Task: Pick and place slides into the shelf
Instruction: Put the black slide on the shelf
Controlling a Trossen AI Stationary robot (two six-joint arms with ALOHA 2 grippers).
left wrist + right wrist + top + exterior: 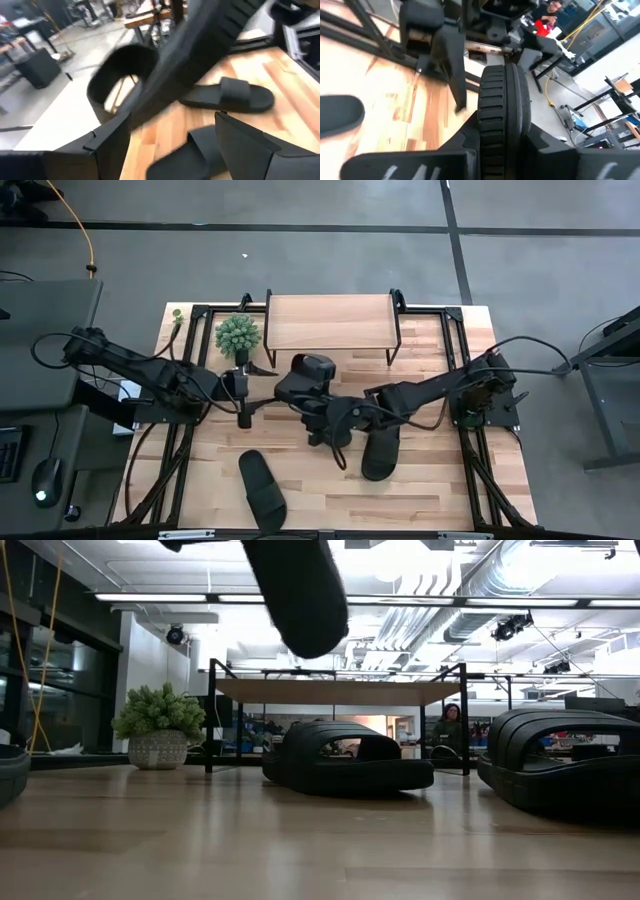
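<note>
Slides lay scattered on the wooden table (430,500), and none was on the shelf (330,320), which stood at the far edge with its light top bare. The right gripper (502,150) was clamped on the sole of one slide (502,95), fingers pressed on either side of it, and held it in the air over the middle of the table. In the low view that lifted slide (295,590) hung well above the tabletop, in front of the shelf (330,692) and higher than its top.

The left gripper (157,127) hovered just left of centre, its fingers (107,145) spread apart. Nothing seemed to be held between them, though that view was blurred. The raised slide (200,55) crossed in front of it.

Three slides rested on the wood. One (380,450) lay right of centre, just beneath the right arm. Another (262,490) lay near the front edge, left of centre, well apart from the first. A third (350,755) sat in the middle of the table in front of the shelf, mostly covered by the arms from above.

A small potted plant (238,335) stood just beside the shelf's left end. A person (450,725) sat in the room behind.
</note>
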